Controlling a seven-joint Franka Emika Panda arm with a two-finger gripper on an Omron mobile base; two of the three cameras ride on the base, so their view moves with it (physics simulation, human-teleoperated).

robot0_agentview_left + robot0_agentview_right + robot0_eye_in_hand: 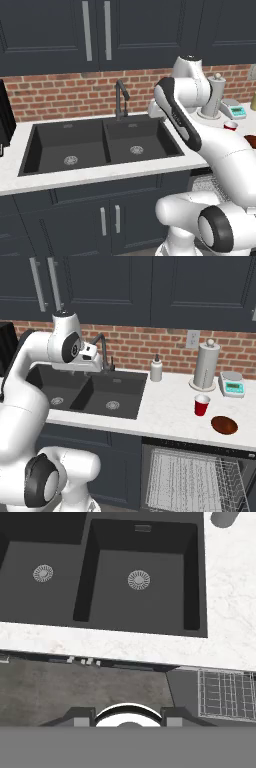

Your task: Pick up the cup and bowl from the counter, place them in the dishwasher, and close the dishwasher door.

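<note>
Hanging high over the black double sink (92, 388), the white robot arm's two-finger gripper (94, 358) looks straight down at the basins. Its two small dark finger tips (80, 716) stand partly apart, and nothing sits between them, so the hand is empty.

The small red cup with a white rim (201, 405) stands on the white speckled stone counter (165, 406), well off to the hand's right. The shallow dark reddish-brown bowl (224, 425) lies just past the cup, nearer the counter's front edge. Below them the dark grey dishwasher (197, 476) is open, with its silver wire rack (192, 478) showing.

So the hand likely must swing right, past the white soap bottle (156, 369), and then come down on the cup, which is nearer than the bowl.
</note>
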